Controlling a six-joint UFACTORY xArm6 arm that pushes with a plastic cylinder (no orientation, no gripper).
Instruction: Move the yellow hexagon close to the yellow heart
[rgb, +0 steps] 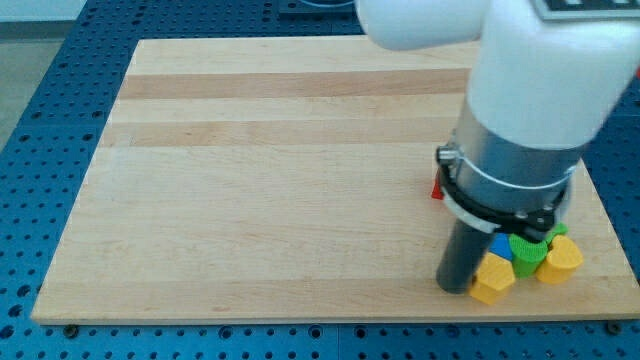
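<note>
Yellow blocks crowded at the worktop's near right corner

Nearest me, the yellow hexagon block (492, 279) sits by the near edge of the pale wooden worktop (270, 180), touching my tip (456, 288) on its right; there are no jaws, just a rod. Behind come a blue block (501, 247), green block (527, 253) and yellow heart block (559, 259). I'd nudge rightward gently, sparing neighbours. Farther back, a red block (437, 187) peeks out.

Glossy white arm (545, 60), grey cylindrical collar (510, 160), black clamp ring (495, 200), dark rod (462, 258) beneath.
</note>
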